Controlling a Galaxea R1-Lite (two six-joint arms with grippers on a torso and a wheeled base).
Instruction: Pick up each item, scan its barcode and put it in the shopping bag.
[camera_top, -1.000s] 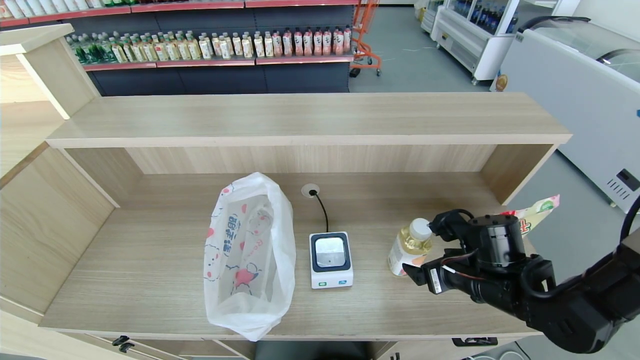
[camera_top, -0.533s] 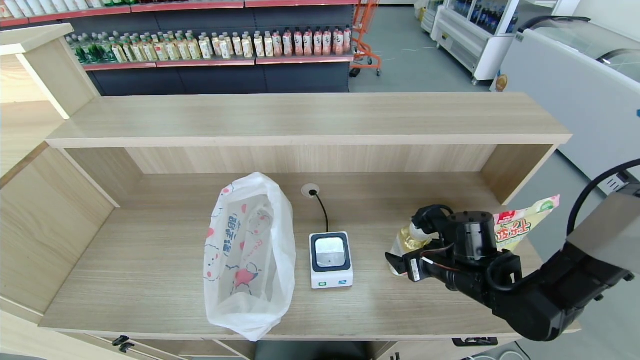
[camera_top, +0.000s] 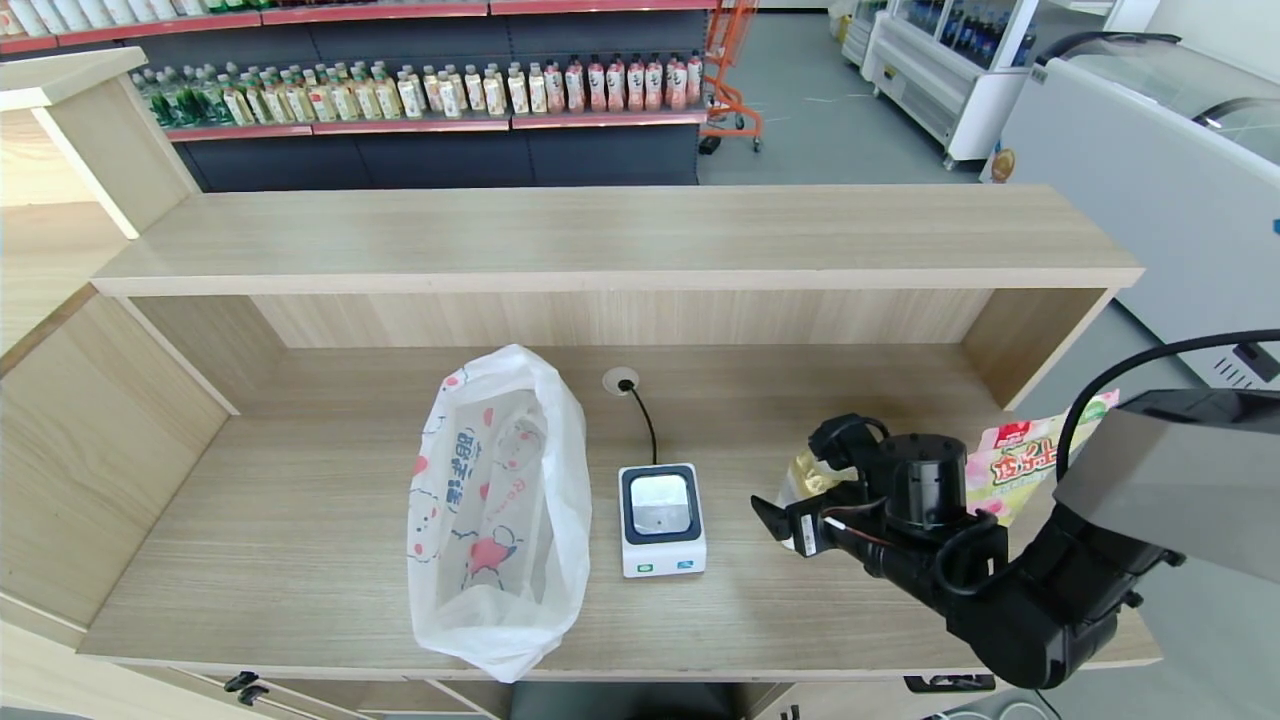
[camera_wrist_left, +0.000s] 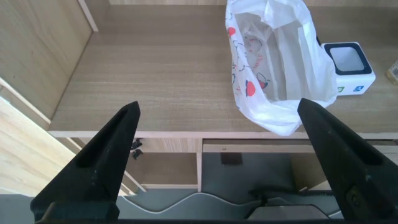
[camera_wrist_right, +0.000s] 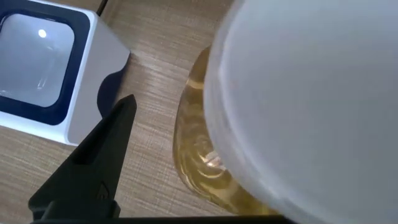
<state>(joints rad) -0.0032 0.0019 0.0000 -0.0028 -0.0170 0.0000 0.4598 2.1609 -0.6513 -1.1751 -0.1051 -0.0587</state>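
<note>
Now, item count: one bottle (camera_top: 800, 472), one snack pouch (camera_top: 1012, 455), one shopping bag (camera_top: 497, 510), one scanner (camera_top: 661, 518).
Bottle position: upright on the counter (camera_top: 300, 520), right of the scanner, near it but apart; partly covered by the right gripper (camera_top: 800, 500).
Bottle contents: yellowish liquid; white cap (camera_wrist_right: 311, 106) on top.
Right gripper fingers: open about the bottle, not clamped; one finger (camera_wrist_right: 93, 168) apart from the bottle wall with bare wood between; other finger hidden behind the cap.
Snack pouch position: just beyond the bottle at the counter's right end, partly behind the right arm.
Shopping bag position: lying left of the scanner, just beside it; mouth open, inner film visible.
Left gripper (camera_wrist_left: 217, 155) fingers: wide apart, holding nothing; held out in front of the counter's front edge, well apart from the bag.
Edges: back wall, two side walls, upper ledge (camera_top: 620, 235) overhead.
Open room: broad bare wood between bag and left side wall; narrower strip in front of scanner and bottle.
</note>
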